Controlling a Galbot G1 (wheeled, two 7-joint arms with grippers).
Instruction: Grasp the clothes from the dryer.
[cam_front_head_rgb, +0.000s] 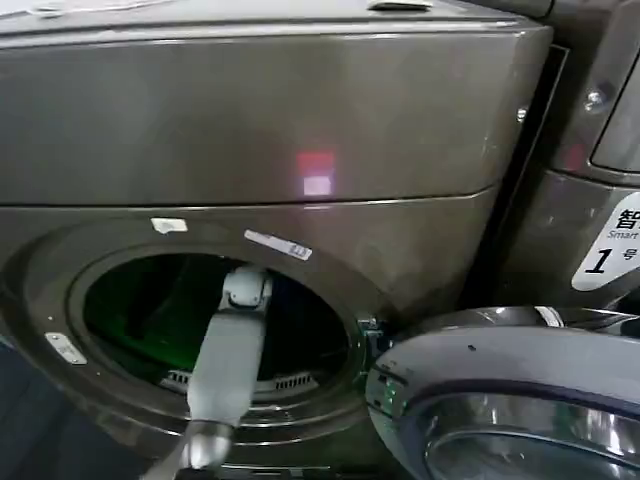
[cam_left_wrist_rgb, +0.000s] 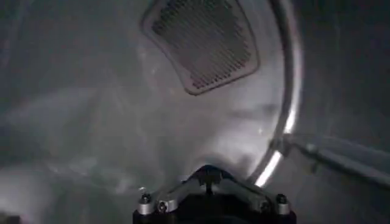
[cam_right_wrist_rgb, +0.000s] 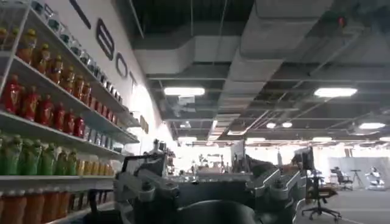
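The dryer (cam_front_head_rgb: 300, 110) is a bronze-grey front-loader with a small red light on its plain panel and an open round porthole (cam_front_head_rgb: 215, 325). My left arm (cam_front_head_rgb: 228, 360) reaches through the porthole into the dark drum. In the left wrist view, the left gripper (cam_left_wrist_rgb: 208, 178) sits low against the pale drum wall, below a perforated vent grille (cam_left_wrist_rgb: 204, 42) and beside the bright drum rim (cam_left_wrist_rgb: 286, 115). The clothes are hidden. My right gripper (cam_right_wrist_rgb: 210, 198) is held away from the machine, facing an open room.
The dryer's round door (cam_front_head_rgb: 500, 400) hangs open at lower right, close to the porthole. A second machine (cam_front_head_rgb: 600, 200) with a white "1" sticker stands to the right. Shelves of bottles (cam_right_wrist_rgb: 49, 109) line the room in the right wrist view.
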